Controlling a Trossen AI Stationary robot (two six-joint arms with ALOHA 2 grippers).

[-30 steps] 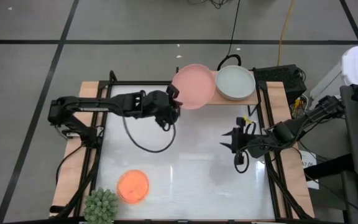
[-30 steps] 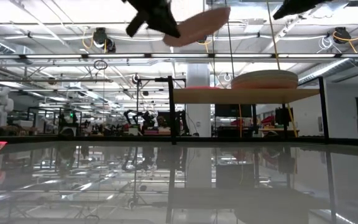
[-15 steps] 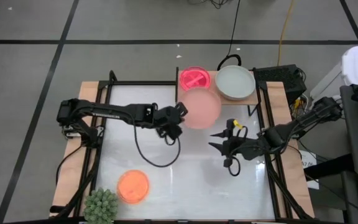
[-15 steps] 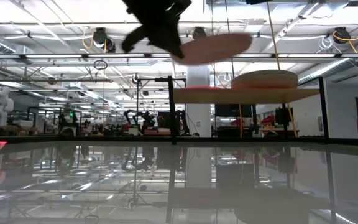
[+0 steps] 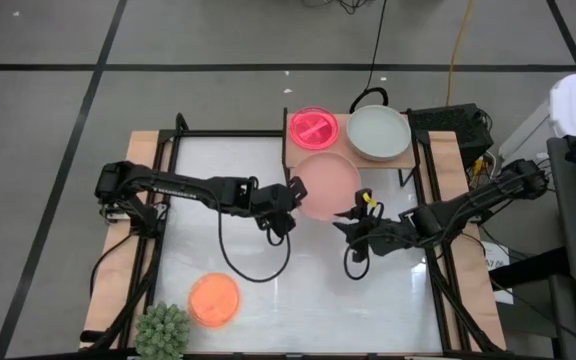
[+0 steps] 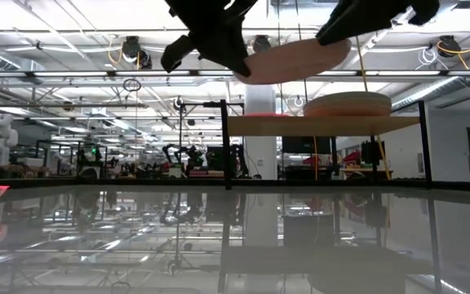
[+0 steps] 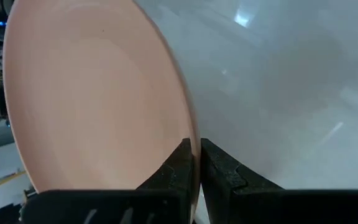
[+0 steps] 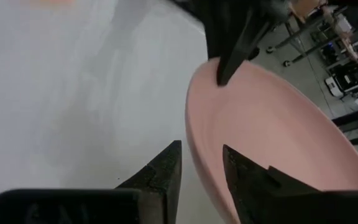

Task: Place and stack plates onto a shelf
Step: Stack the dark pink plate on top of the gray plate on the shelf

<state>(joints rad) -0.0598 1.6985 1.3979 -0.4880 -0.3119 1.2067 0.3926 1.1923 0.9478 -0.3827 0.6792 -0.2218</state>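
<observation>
My left gripper (image 5: 290, 196) is shut on a large matte dusty-pink plate (image 5: 328, 184), carried in the air just in front of the shelf (image 5: 406, 156). My right gripper (image 5: 346, 214) is open at the plate's opposite side. In the right wrist view its fingers (image 8: 166, 167) stand on either side of the rim (image 8: 192, 140); whether they touch it, I cannot tell. On the shelf a glossy magenta plate (image 5: 313, 125) and a pale grey-green plate (image 5: 378, 132) rest flat. A glossy orange plate (image 5: 214, 298) lies on the tabletop. My left gripper pinches the pink plate's rim (image 7: 194, 134) between its two fingers, one above and one below. The fingers come at a slant from the table's left side. The plate is lifted clear and lies nearly flat (image 6: 292, 61), above the level of the shelf board (image 6: 325, 124).
A spiky green plant (image 5: 163, 330) stands at the near left corner beside the orange plate. The shelf's black legs (image 6: 224, 147) stand on the far part of the table. Cables hang in loops from both arms above the white top (image 5: 238, 265).
My left gripper has carried the pink plate from over the shelf's left half toward the near edge and slightly right, uncovering the magenta plate; the plate has gone from tilted to almost level. My right gripper has moved left, toward the plate's free rim.
</observation>
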